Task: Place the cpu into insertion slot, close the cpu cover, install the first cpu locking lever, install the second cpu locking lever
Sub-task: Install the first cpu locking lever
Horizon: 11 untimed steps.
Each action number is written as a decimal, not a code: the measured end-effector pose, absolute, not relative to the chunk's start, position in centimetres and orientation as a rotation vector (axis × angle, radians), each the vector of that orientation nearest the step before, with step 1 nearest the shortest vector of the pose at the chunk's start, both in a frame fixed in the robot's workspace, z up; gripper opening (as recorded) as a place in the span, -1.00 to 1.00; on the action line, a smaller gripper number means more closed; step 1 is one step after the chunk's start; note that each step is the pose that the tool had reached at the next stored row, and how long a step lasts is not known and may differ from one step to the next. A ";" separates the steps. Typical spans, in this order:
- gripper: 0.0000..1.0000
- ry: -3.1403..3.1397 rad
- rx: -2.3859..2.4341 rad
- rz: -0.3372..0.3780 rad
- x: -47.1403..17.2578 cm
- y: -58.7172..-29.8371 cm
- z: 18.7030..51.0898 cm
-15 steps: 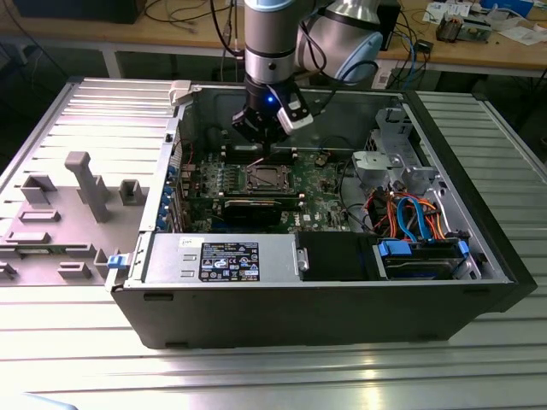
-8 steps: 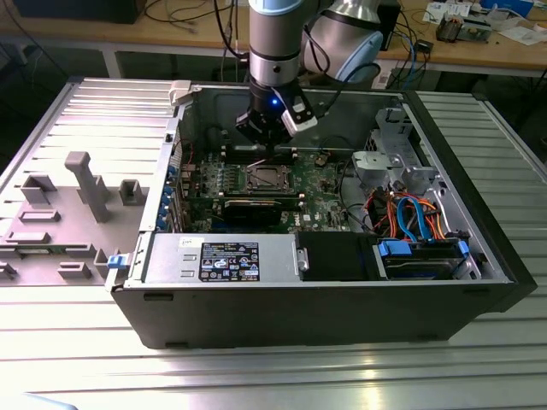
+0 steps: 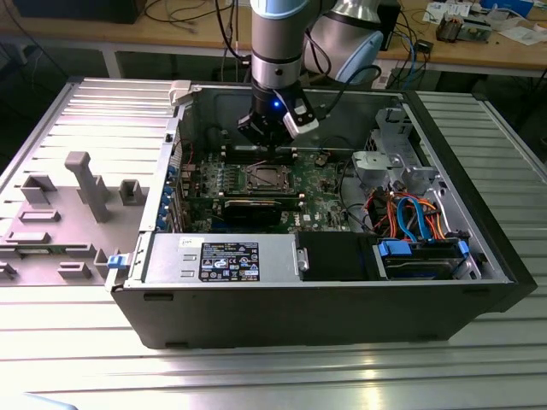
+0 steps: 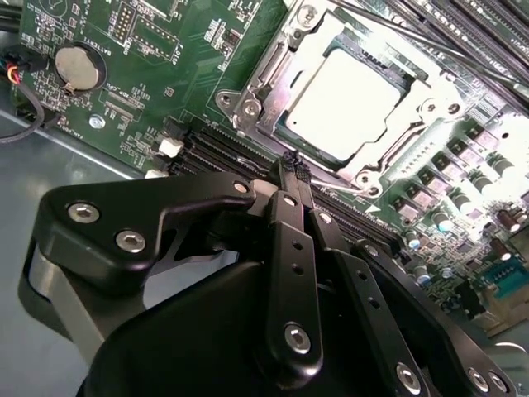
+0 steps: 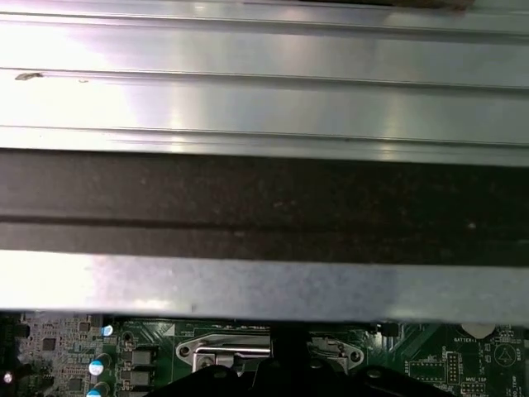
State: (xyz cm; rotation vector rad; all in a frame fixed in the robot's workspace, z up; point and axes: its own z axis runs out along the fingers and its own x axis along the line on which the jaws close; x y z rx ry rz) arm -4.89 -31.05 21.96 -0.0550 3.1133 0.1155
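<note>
The cpu (image 4: 347,103) lies flat in the insertion slot (image 3: 265,178), its silver top glaring bright in the second wrist view. The cpu cover (image 4: 258,83) lies down around the chip as a silver frame. A thin wire lever (image 4: 395,142) runs along one side of the frame. My gripper (image 4: 294,165) is shut with nothing between its fingers, and its tip hovers just off the socket's edge over the dark memory slots (image 4: 219,145). In the exterior view the gripper (image 3: 270,145) hangs over the board just behind the socket. The socket's metal frame (image 5: 231,351) also shows in the first wrist view.
The open computer case (image 3: 256,290) lies on a ribbed metal table (image 3: 77,359). A black graphics card (image 3: 256,209) sits in front of the socket. Drive cage and coloured cables (image 3: 410,218) fill the exterior view's right. The case wall (image 5: 264,198) stands close behind the gripper.
</note>
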 end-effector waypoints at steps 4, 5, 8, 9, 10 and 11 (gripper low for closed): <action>-0.79 3.113 -0.054 0.115 -4.7 -31.1 21.7; -0.79 3.113 -0.054 0.116 -4.7 -31.1 21.6; -0.79 3.114 -0.054 0.115 -4.7 -31.1 21.6; -0.79 3.113 -0.054 0.115 -4.7 -31.1 21.6; -0.79 3.113 -0.054 0.115 -4.7 -31.1 21.5; -0.79 3.113 -0.054 0.115 -4.7 -31.1 21.5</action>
